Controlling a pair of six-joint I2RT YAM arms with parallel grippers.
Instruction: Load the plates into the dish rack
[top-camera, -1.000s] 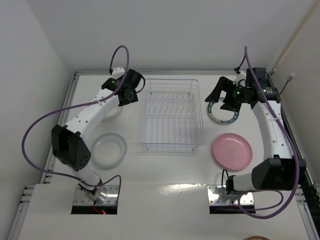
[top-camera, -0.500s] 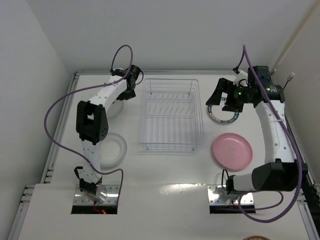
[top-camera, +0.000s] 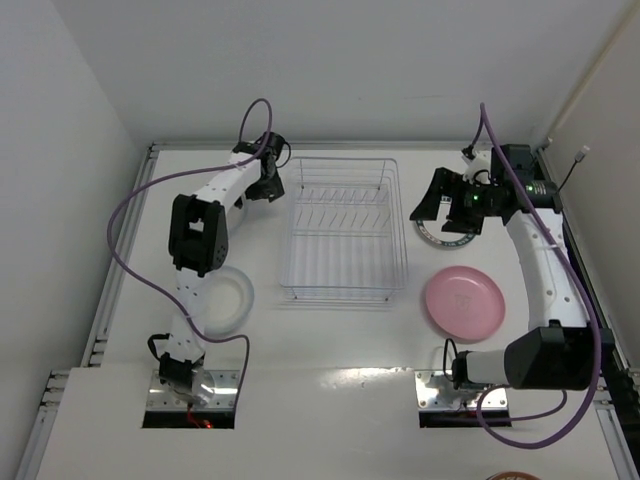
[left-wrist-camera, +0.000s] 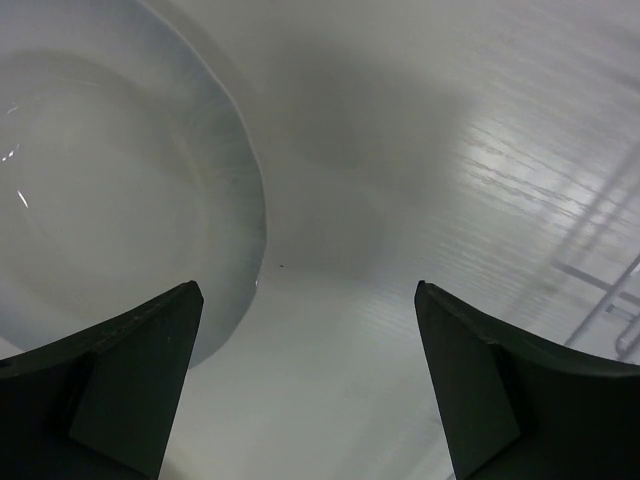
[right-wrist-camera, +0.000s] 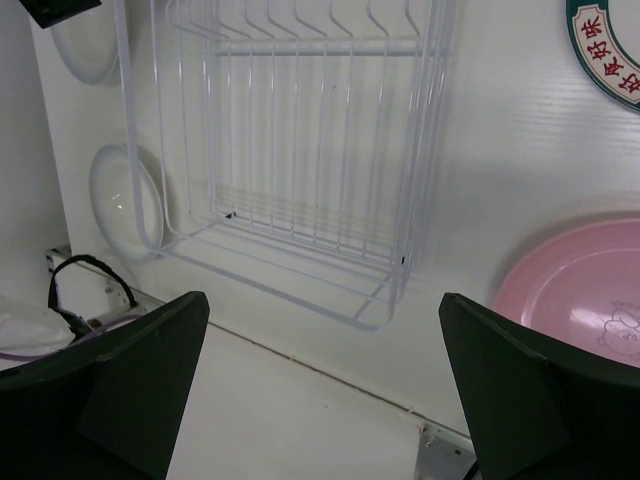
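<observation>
L gripper (left-wrist-camera: 304, 292) spread wide, empty, upper left beside dish rack (top-camera: 343, 293). R gripper (right-wrist-camera: 325, 297) spread too, above teal-rim plate (top-camera: 437, 237), upper right. Pink plate (top-camera: 465, 302) right, clear plate (top-camera: 238, 297) lower left.

You have a flat white table (top-camera: 340, 340) here; near its far-left corner lies a pale, round, shallow dish (left-wrist-camera: 110, 180). Past the far-right corner, a small white plug (top-camera: 582, 153) hangs on a thin wire.

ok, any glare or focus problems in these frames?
Top external: sharp, a bright reflection on the table near the arm bases, clear plate barely separates from it. Left wrist: streaky glare at right, left gripper's fingers soft. Right wrist: dish rack crisp, right gripper's fingers blurred.
</observation>
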